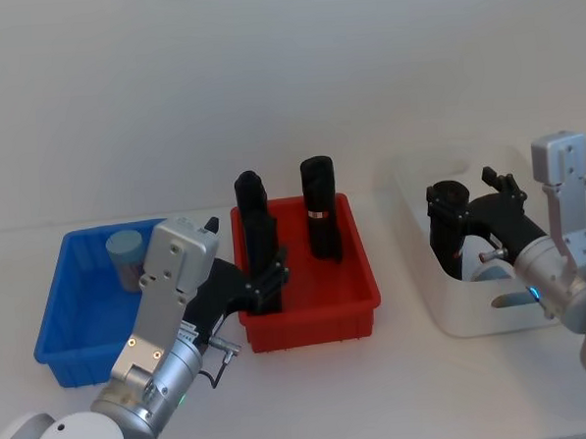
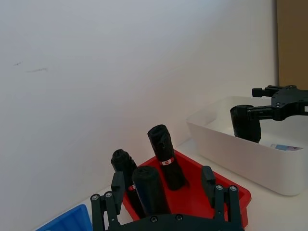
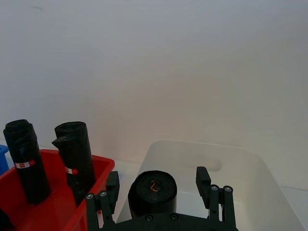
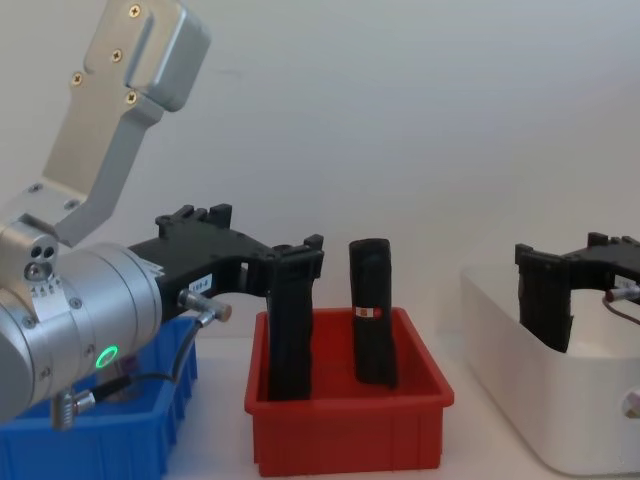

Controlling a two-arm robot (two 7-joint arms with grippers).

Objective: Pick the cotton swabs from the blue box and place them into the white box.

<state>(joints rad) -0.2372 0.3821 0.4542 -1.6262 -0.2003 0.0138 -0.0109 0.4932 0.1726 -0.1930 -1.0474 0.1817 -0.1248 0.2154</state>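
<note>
Progress on the stated task looks nil: the cotton swab jar [image 1: 128,256] sits in the blue box [image 1: 60,320] at the left. Left gripper [image 1: 268,272] is open around a black roll [image 4: 288,330] in the red bin [image 1: 318,321], while the right gripper [image 1: 448,219] is open around another black roll [image 3: 153,192] in the white box [image 1: 475,308] on the right.

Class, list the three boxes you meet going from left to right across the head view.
blue box → red box → white box

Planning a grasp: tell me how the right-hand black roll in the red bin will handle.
The black roll stands tall and narrow, so a push probably tips it. Its wrinkled surface suggests slight give when squeezed.
</note>
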